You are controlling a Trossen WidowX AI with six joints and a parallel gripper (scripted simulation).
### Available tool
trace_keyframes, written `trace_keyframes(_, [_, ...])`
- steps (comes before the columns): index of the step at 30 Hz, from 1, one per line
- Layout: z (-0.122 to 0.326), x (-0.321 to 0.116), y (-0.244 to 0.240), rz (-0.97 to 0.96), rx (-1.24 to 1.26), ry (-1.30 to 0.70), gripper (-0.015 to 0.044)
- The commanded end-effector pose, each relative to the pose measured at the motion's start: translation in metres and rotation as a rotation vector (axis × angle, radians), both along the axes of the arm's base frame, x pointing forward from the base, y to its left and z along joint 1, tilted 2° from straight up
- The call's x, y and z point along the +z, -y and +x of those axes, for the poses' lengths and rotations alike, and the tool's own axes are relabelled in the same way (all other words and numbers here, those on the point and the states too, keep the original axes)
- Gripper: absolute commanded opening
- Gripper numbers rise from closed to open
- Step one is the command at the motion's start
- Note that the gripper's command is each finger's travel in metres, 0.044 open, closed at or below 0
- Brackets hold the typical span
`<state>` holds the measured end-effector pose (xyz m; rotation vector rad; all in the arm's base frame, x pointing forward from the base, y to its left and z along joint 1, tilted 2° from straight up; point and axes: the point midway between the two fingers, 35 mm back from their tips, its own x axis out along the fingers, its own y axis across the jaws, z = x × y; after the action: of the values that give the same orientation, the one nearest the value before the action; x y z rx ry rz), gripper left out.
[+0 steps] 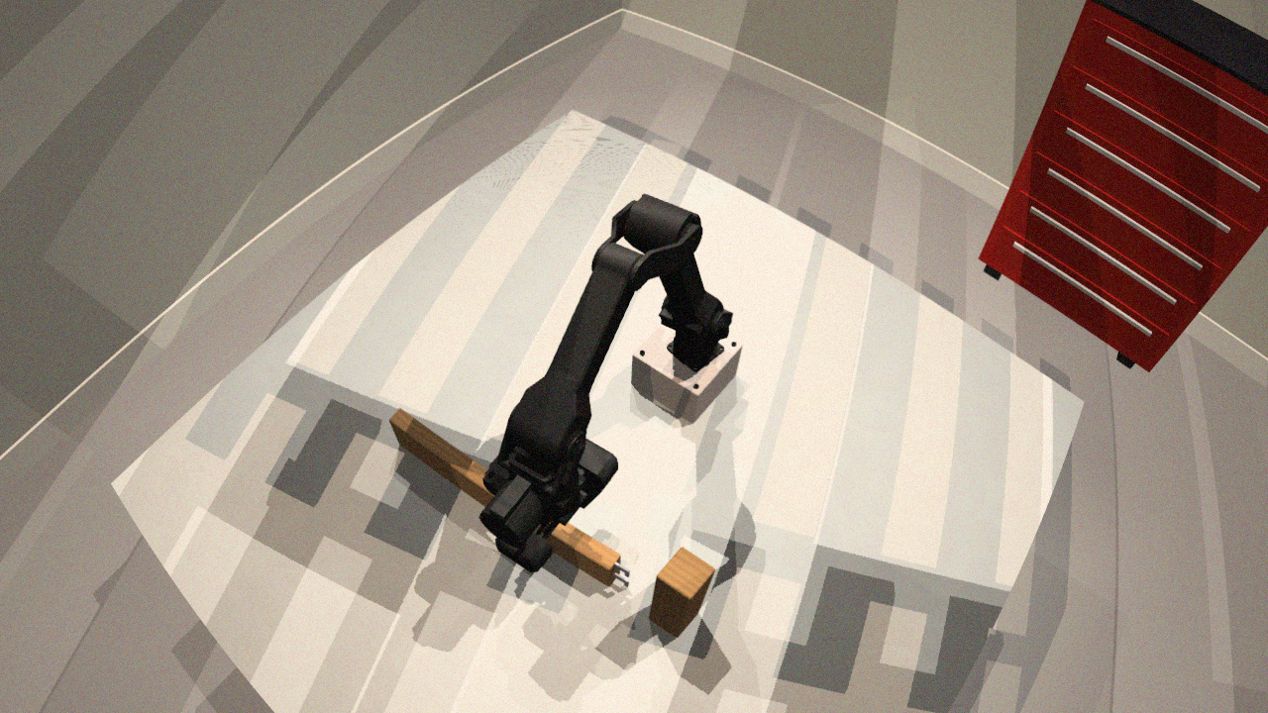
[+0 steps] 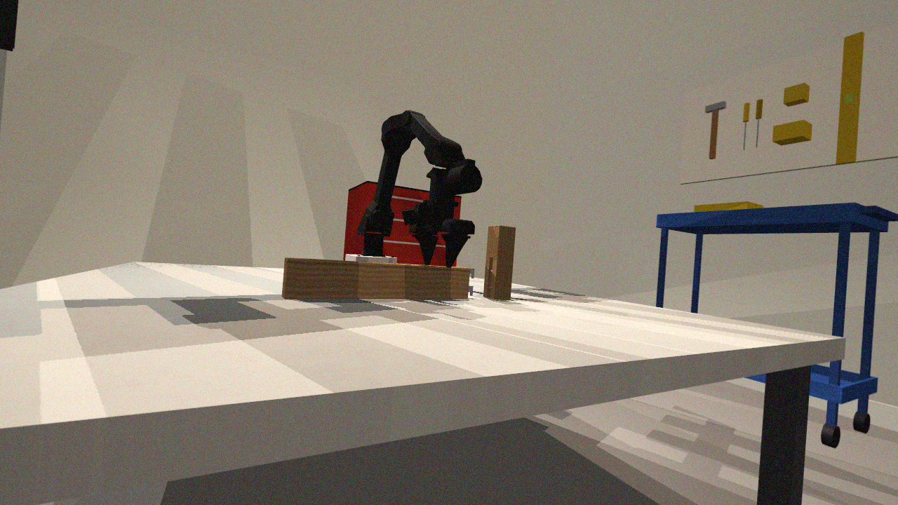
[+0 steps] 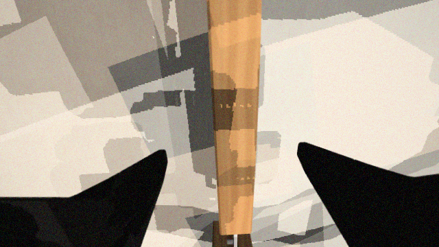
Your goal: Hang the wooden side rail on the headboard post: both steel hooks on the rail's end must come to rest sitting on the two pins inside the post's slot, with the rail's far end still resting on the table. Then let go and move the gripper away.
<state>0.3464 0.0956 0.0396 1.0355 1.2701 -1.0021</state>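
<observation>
The wooden side rail (image 1: 587, 552) (image 2: 377, 280) (image 3: 240, 55) lies on the table, standing on its narrow edge. Two steel hooks (image 1: 623, 574) (image 2: 471, 282) stick out of its end toward the post, with a gap between. The upright headboard post (image 1: 679, 589) (image 2: 505, 264) (image 3: 216, 238) stands beyond them; its slot shows only in part and the pins are hardly visible. My gripper (image 2: 438, 264) (image 3: 232, 151) is open and empty, pointing down, one finger to each side of the rail near its hook end. In the exterior view its tips are about level with the rail's top edge.
The arm's pale base block (image 1: 683, 390) (image 2: 370, 258) sits on the table (image 1: 887, 425) (image 2: 533, 332) behind the rail. A red drawer cabinet (image 1: 1125, 186) (image 2: 360, 216) and a blue cart (image 2: 753, 221) stand off the table. Tools hang on the wall.
</observation>
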Motion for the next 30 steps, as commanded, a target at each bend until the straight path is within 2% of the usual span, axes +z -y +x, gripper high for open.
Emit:
trace_keyframes(1, [0.000,-0.009,0.001,-0.006,-0.005,-0.002,0.0440])
trace_keyframes(30, [0.000,-0.051,0.003,-0.006,-0.005,-0.002,0.0440])
